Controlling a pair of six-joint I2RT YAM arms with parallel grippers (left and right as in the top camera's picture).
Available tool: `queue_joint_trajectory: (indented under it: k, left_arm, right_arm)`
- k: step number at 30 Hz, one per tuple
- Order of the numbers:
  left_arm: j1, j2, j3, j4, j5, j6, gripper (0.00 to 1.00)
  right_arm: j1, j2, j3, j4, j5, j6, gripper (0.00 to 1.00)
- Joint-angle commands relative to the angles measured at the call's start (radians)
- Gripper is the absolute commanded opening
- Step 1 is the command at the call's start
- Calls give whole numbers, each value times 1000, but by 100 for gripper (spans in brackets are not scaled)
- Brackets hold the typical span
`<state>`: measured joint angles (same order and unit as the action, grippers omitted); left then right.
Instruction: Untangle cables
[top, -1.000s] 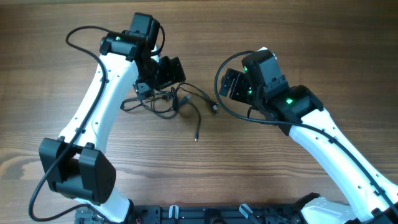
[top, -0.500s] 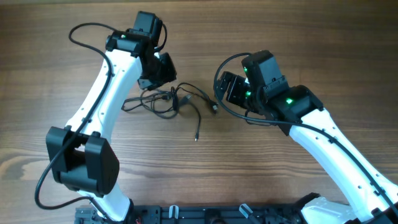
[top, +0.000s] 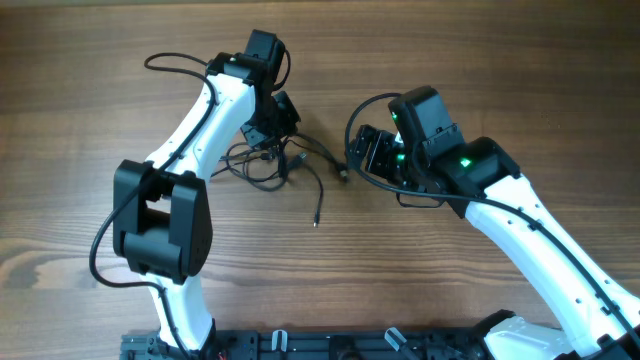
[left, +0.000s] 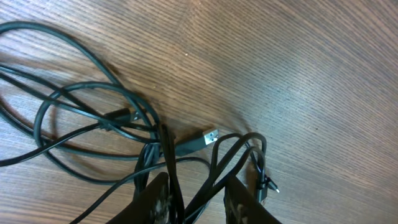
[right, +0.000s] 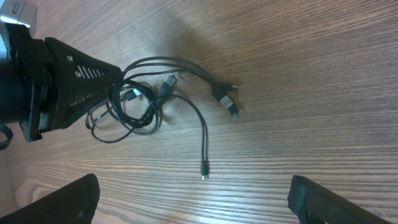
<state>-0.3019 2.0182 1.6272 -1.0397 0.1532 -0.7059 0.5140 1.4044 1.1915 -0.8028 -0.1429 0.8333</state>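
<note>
The cables (top: 262, 166) lie as a tangled bunch of thin black cords on the wooden table, left of centre. One loose end (top: 315, 222) trails toward the front. My left gripper (top: 279, 122) is down at the bunch's middle. In the left wrist view, the left gripper (left: 196, 183) is closed in on several strands of the cables (left: 124, 118), beside a silvery plug (left: 209, 136). My right gripper (top: 362, 150) is open just right of the bunch. The right wrist view shows the right gripper (right: 193, 196) wide apart above bare wood, with the cables (right: 149, 99) ahead of it.
The left arm's thick black cable (top: 175, 62) loops over the table at the back left. A similar thick cable (top: 352, 130) curves around the right wrist. The arm bases stand at the front edge (top: 320, 345).
My left arm swung right and its gripper went from wide open to closed in on strands of the cables. The bunch's left loops drew in rightward. The right gripper barely shifted.
</note>
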Motion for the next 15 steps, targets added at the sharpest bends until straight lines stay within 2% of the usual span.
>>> queue_joint_trajectory:
  k: [1,7,9,10,13,15]
  left_arm:
    - [-2,17,8,-7,-17,-14,29]
    - [4,32,8,13,-17,-13,26]
    - [4,31,9,16,-16,-13,10]
    - [5,31,9,15,-15,-13,6]
    - [6,4,13,-7,32,-14,4]
    - [7,-42,29,-35,76,-106,4]
  right_arm:
    - [-1,6,11,-2,-16,8,100]
    - [-1,6,11,-18,-16,7,100]
    - [-1,6,11,-18,-16,6,100]
    - [-1,6,11,-18,-16,6,100]
    - [-1,6,11,-14,-16,-16,99]
    - [8,6,11,34,-22,-108,100]
